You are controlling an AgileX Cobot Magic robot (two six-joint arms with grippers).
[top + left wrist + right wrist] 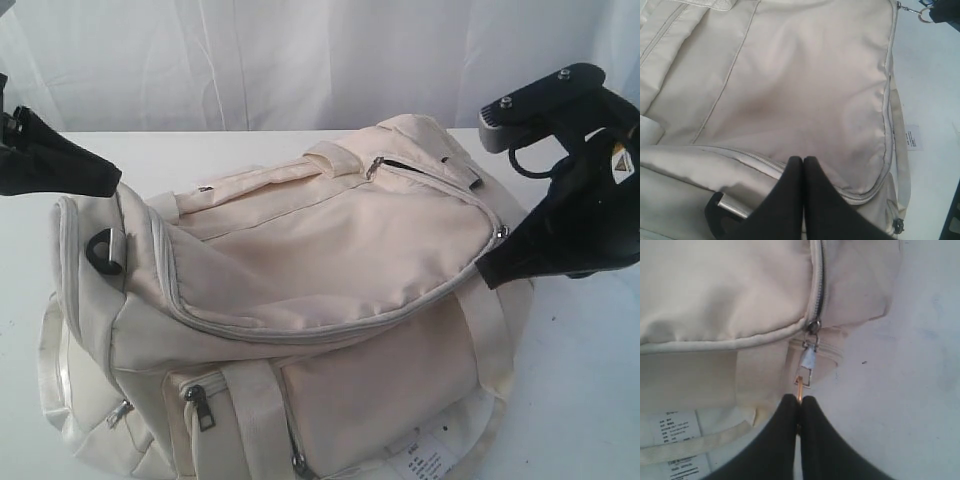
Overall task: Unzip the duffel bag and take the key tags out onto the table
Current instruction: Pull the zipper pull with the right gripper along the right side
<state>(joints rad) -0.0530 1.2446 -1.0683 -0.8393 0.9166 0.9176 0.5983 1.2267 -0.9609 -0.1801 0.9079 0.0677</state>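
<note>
**Exterior view.** We are seeing the duffel bag point(320, 260) lying on the bench point(585, 390). Its long axis is running left to right across the view, and the end carrying the black ring point(103, 250) is pointing left. The main zipper point(300, 335) is curving along the top panel and is showing closed over its visible run. The left arm is reaching in from the left edge and sloping downward, with the left end effector point(115, 182) touching the bag's left end. The right arm is reaching in from the right. The right end effector point(485, 275) is angling down to the bag's right end, right beside the zipper pull point(500, 232).

**Left wrist view.** The fingers of the left end effector are pressing together, with the tips resting on the cream fabric beside the zipper seam. We cannot tell whether a fold of fabric is caught between them.

**Right wrist view.** The right end effector is clenching the far end of the zipper pull, which is extending from the slider toward the fingertips. A printed label is showing on either side of a webbing strap point(690, 452) that crosses over it. Its writing is too small to read.
</note>
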